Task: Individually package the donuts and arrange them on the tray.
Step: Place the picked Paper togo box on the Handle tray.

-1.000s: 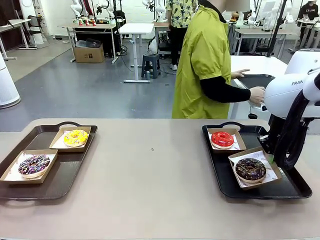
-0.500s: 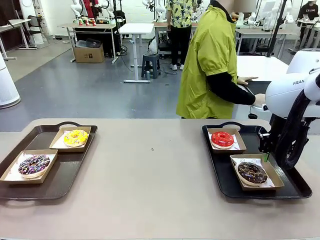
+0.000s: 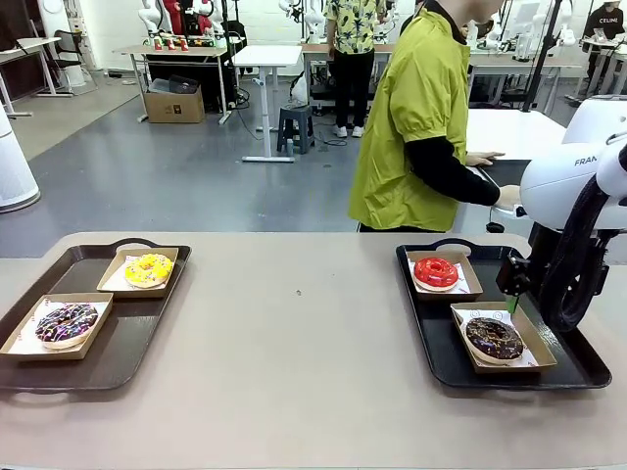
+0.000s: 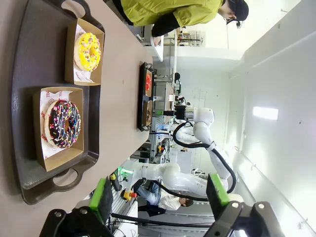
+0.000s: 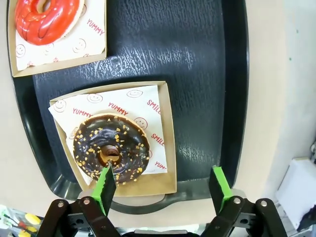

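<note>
Above the right-hand black plastic tray (image 5: 197,49), the right end effector (image 5: 160,187) is held wide apart and empty. Below it, a dark chocolate ring donut (image 5: 111,148) sits in a shallow brown cardboard box (image 5: 165,148); a glossy red donut (image 5: 47,17) lies at eleven o'clock. The left end effector (image 4: 158,197) is spread wide too, over the beige worktop (image 4: 118,64).

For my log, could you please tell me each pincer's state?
Left pincer: open, holding nothing.
Right pincer: open, holding nothing, above the dark chocolate donut.
</note>
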You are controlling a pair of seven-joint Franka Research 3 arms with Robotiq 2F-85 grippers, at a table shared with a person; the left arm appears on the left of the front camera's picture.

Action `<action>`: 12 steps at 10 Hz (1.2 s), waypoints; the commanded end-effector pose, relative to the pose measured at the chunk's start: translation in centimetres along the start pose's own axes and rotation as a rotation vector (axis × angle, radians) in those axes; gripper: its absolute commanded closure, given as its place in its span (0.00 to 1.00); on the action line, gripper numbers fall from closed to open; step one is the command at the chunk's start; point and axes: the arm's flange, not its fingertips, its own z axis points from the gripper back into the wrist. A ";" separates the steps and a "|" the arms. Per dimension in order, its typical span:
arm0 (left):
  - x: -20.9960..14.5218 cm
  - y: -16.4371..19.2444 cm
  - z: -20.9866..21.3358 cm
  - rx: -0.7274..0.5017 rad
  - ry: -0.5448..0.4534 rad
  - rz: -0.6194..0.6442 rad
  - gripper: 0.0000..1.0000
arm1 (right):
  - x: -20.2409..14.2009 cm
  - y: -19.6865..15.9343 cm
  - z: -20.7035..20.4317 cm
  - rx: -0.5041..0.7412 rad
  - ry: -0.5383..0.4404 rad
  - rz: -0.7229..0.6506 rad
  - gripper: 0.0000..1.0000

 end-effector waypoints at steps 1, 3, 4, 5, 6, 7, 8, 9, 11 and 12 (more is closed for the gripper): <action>-0.4 -0.2 -0.1 0.008 -0.011 -0.001 0.00 | 0.0 0.0 0.0 0.000 -0.002 -0.008 0.00; -0.4 -0.2 -0.1 0.008 -0.011 -0.001 0.00 | 0.0 0.0 0.0 0.000 -0.002 -0.008 0.00; -0.4 -0.2 -0.1 0.008 -0.011 -0.001 0.00 | 0.0 0.0 0.0 0.000 0.000 0.000 0.00; -0.4 -0.2 -0.1 0.008 -0.011 -0.001 0.00 | 0.2 -1.3 2.2 0.392 0.110 0.098 0.00; -0.4 -0.2 -0.1 0.008 -0.011 -0.001 0.00 | 0.5 -3.3 4.2 0.646 0.158 0.129 0.00; -0.4 -0.2 -0.1 0.008 -0.011 -0.001 0.00 | 1.0 -5.7 5.8 0.817 0.147 0.106 0.00; -0.4 -0.2 -0.1 0.008 -0.011 -0.001 0.00 | 1.5 -8.2 7.1 0.974 0.146 0.090 0.00; -0.4 -0.2 -0.1 0.008 -0.011 -0.001 0.00 | 1.9 -11.2 8.0 1.113 0.118 0.072 0.00; -0.4 -0.2 -0.1 0.008 -0.011 -0.001 0.00 | 2.0 -17.6 7.5 1.338 0.095 -0.010 0.00; -0.4 -0.2 -0.1 0.008 -0.011 -0.001 0.00 | 1.5 -21.0 6.3 1.424 0.077 -0.042 0.00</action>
